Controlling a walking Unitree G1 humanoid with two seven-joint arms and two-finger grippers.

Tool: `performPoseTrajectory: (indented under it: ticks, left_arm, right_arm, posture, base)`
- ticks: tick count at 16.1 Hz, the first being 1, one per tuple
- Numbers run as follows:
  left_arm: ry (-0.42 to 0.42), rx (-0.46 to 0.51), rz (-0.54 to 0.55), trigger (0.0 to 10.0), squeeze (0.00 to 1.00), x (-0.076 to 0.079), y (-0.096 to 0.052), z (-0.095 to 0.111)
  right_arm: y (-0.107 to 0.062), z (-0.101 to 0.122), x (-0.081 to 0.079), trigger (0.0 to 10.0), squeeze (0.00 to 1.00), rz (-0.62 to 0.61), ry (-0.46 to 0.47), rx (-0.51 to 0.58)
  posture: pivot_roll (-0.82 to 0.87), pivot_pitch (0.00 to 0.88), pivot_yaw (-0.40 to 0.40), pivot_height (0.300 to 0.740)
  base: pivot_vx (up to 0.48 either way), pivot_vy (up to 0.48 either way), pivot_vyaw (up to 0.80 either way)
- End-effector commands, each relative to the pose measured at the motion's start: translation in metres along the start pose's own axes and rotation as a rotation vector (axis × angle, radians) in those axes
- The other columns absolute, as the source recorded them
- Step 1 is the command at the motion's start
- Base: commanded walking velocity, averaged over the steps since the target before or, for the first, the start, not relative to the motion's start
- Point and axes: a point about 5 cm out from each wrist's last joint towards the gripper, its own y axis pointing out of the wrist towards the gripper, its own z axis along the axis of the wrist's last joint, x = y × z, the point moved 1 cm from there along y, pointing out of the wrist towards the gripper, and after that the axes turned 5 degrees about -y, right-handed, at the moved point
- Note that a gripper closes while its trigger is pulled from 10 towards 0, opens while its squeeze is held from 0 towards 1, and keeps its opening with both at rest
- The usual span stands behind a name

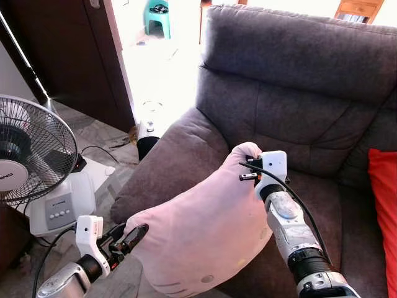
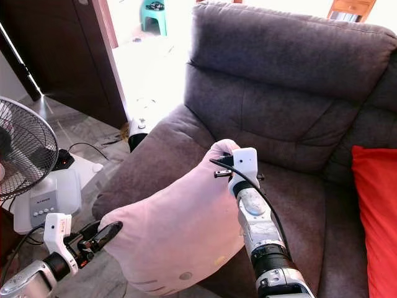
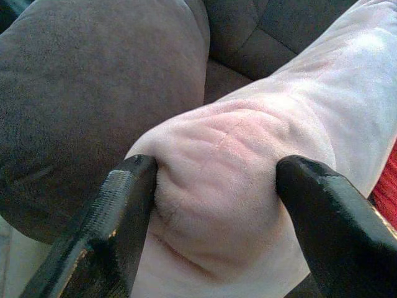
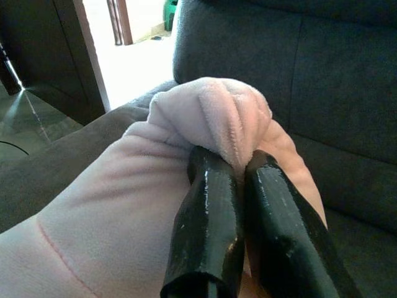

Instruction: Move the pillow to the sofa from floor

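A grey sofa (image 1: 291, 93) fills the room ahead of you, with a fan (image 1: 31, 155) on the tiled floor at its left, and the pink pillow (image 1: 198, 230) hangs between your arms over the sofa's left armrest and the front of the seat. Your right gripper (image 4: 232, 180) is clenched on a bunched corner and your left gripper (image 3: 217, 186) squeezes the other end. It looks light, soft and floppy, so judge the corners the surest hold.

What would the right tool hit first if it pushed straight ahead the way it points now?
Probably the sofa backrest. The right tool, shut on the pink pillow corner, points toward the grey back cushion; depth is unclear.
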Motion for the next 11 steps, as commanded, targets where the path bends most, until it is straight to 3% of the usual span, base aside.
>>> performPoseTrajectory:
  ticks: [1,2,3,4,6,7,8,11]
  left_arm:
    - [0.005,-0.03,0.006,3.1,0.0,0.0003,0.0014,-0.0053]
    - [-0.001,-0.033,0.009,3.7,0.0,0.0001,0.0022,-0.0074]
    - [0.0,-0.043,0.006,5.0,0.0,0.0004,0.0027,-0.0101]
    - [0.003,-0.052,0.004,9.6,0.0,0.0007,0.0031,-0.0119]
    - [0.002,-0.061,0.01,10.0,0.0,0.0011,0.0037,-0.0139]
    - [-0.012,-0.053,0.011,6.5,0.0,0.0012,0.0038,-0.0137]
    - [-0.025,-0.043,0.007,0.0,0.0,0.0019,0.0037,-0.0128]
    - [-0.017,-0.036,0.004,0.0,0.0,0.0023,0.0043,-0.0114]
  right_arm:
    - [-0.003,-0.0063,0.003,10.0,0.0,-0.007,-0.004,-0.026]
    - [-0.0031,-0.0063,0.003,10.0,0.0,-0.008,-0.003,-0.027]
    - [-0.003,-0.0062,0.0028,10.0,0.0,-0.007,-0.004,-0.026]
    - [-0.0028,-0.0059,0.003,10.0,0.0,-0.008,-0.004,-0.026]
    - [-0.0027,-0.0052,0.0032,10.0,0.0,-0.009,-0.004,-0.025]
    - [-0.0027,-0.0051,0.0032,10.0,0.0,-0.008,-0.005,-0.025]
    - [-0.0027,-0.005,0.0037,10.0,0.0,-0.008,-0.005,-0.025]
    - [-0.0023,-0.0045,0.0039,10.0,0.0,-0.008,-0.005,-0.025]
  posture:
    - [0.14,0.131,-0.022,0.74]
    - [0.14,0.133,-0.022,0.74]
    - [0.14,0.133,-0.022,0.74]
    - [0.14,0.137,-0.024,0.74]
    - [0.14,0.139,-0.025,0.74]
    - [0.14,0.139,-0.025,0.74]
    - [0.14,0.143,-0.027,0.74]
    - [0.14,0.145,-0.028,0.74]
  base:
    - [0.0,0.0,0.0]
    - [0.0,0.0,0.0]
    - [0.0,0.0,0.0]
    - [0.0,0.0,0.0]
    - [0.0,0.0,0.0]
    - [0.0,0.0,0.0]
    - [0.0,0.0,0.0]
    - [0.0,0.0,0.0]
